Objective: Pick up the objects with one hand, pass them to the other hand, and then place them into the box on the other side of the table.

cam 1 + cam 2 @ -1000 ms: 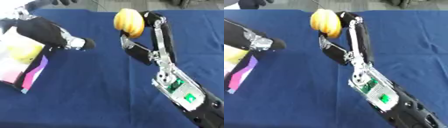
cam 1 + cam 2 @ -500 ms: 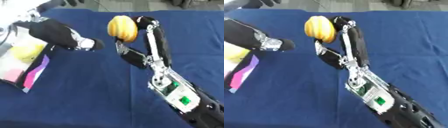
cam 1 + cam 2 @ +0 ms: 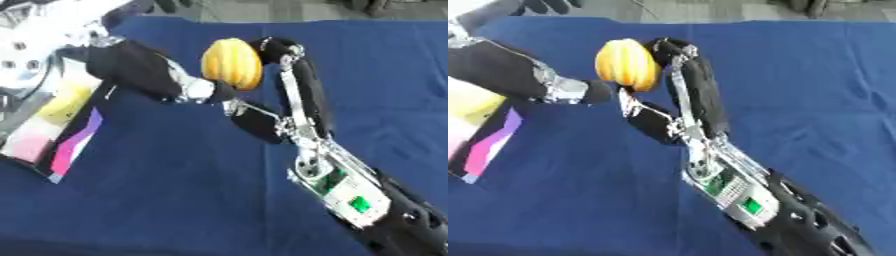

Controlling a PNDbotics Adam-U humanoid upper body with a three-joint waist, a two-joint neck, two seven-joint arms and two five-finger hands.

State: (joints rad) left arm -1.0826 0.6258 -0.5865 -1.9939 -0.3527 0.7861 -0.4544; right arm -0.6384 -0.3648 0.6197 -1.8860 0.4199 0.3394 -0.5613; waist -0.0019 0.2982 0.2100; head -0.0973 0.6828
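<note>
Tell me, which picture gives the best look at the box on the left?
The left eye view: the box shows with its pink and purple side and yellow contents, partly behind the left arm. The right eye view catches only its corner at the picture's edge.

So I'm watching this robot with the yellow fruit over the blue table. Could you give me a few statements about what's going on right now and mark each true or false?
1. The right robot hand is holding the yellow fruit. True.
2. The fruit is lying on the blue table. False: it is held up above the cloth.
3. The left arm reaches in toward the fruit from the left. True.
4. The box sits at the right edge of the table. False: it is at the left edge.
5. The box is empty. False: something pale yellow lies inside.
</note>
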